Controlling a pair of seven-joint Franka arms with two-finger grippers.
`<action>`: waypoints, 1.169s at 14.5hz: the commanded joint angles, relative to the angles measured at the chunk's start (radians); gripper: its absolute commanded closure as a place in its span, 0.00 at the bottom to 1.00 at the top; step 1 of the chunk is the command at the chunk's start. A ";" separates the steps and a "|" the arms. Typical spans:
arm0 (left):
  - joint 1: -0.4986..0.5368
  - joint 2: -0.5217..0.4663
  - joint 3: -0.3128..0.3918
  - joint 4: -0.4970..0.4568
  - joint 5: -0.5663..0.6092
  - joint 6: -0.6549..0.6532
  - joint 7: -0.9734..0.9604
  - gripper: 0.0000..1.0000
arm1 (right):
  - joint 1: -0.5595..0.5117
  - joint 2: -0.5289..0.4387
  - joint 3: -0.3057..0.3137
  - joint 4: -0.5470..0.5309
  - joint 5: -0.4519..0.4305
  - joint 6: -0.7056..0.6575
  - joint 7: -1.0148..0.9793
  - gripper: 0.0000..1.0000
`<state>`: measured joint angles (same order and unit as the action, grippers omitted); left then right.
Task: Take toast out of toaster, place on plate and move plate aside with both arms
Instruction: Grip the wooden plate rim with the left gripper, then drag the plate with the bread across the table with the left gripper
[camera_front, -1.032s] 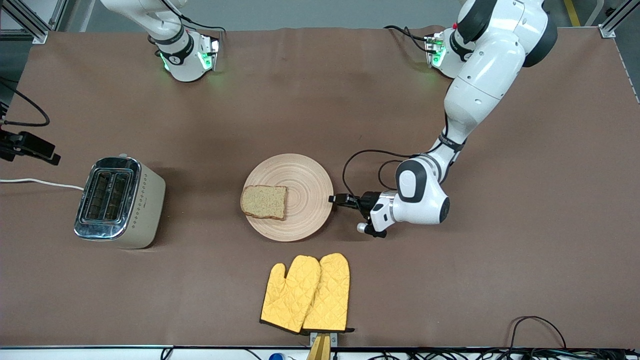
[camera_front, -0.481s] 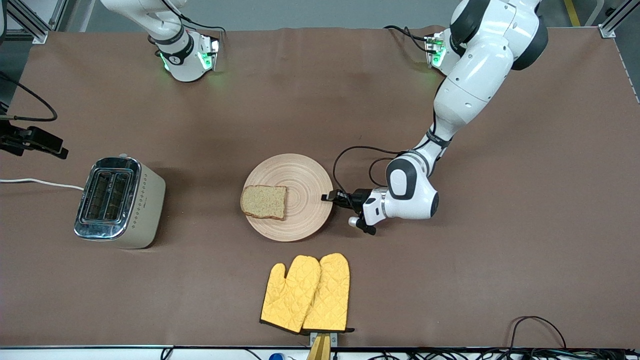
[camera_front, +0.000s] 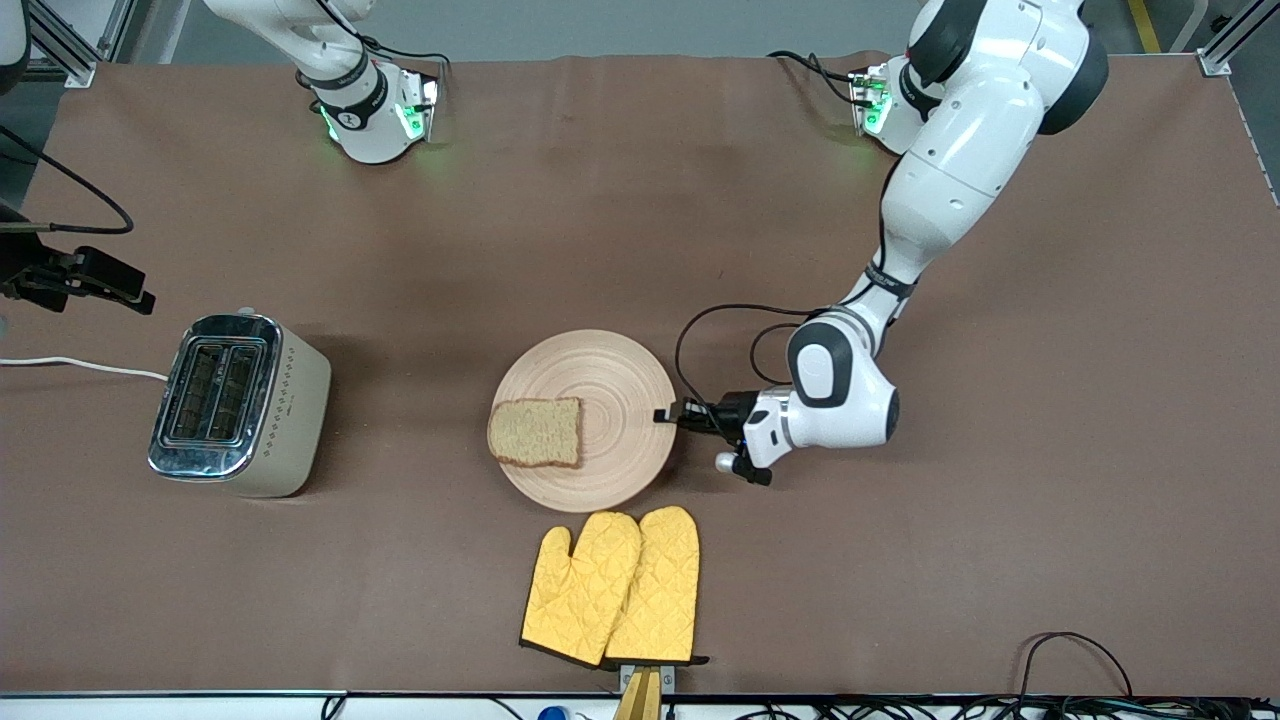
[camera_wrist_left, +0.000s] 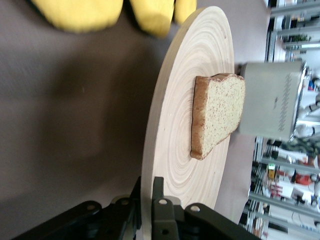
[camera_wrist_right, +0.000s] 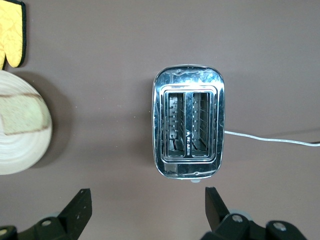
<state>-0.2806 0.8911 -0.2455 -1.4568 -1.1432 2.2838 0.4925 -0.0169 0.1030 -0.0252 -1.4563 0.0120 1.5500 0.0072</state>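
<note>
The round wooden plate (camera_front: 620, 385) lies mid-table with the toast (camera_front: 535, 432) on its side toward the right arm's end. My left gripper (camera_front: 665, 415) is shut on the plate's rim at the side toward the left arm's end. In the left wrist view the fingers (camera_wrist_left: 159, 200) clamp the plate's edge (camera_wrist_left: 175, 145), with the toast (camera_wrist_left: 217, 115) flat on it. My right gripper (camera_front: 110, 285) is open and empty, up over the table beside the toaster; its wrist view (camera_wrist_right: 147, 210) shows the toaster from above, plus the plate (camera_wrist_right: 15, 150) and toast (camera_wrist_right: 22, 117).
A cream and chrome toaster (camera_front: 240, 405) with two empty slots (camera_wrist_right: 189, 127) stands toward the right arm's end, its white cord running off the table. Two yellow oven mitts (camera_front: 615, 585) lie nearer the front camera than the plate, almost touching it.
The left gripper closed in on the plate's rim, then drew the plate with the toast nearer the front camera, up to the mitts. The right gripper drifted slightly.
</note>
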 joint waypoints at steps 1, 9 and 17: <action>0.070 -0.122 -0.005 -0.023 0.065 -0.020 -0.133 1.00 | -0.009 -0.028 0.031 -0.035 -0.017 0.021 0.007 0.00; 0.400 -0.201 -0.014 -0.019 0.218 -0.239 -0.146 1.00 | -0.003 -0.028 0.031 -0.035 -0.017 0.022 0.007 0.00; 0.671 -0.159 -0.009 -0.033 0.330 -0.455 0.089 1.00 | 0.024 -0.028 0.031 -0.035 -0.017 0.027 0.008 0.00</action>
<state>0.3288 0.7294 -0.2381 -1.4843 -0.8369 1.9019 0.5231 -0.0097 0.1030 0.0004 -1.4600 0.0120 1.5632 0.0077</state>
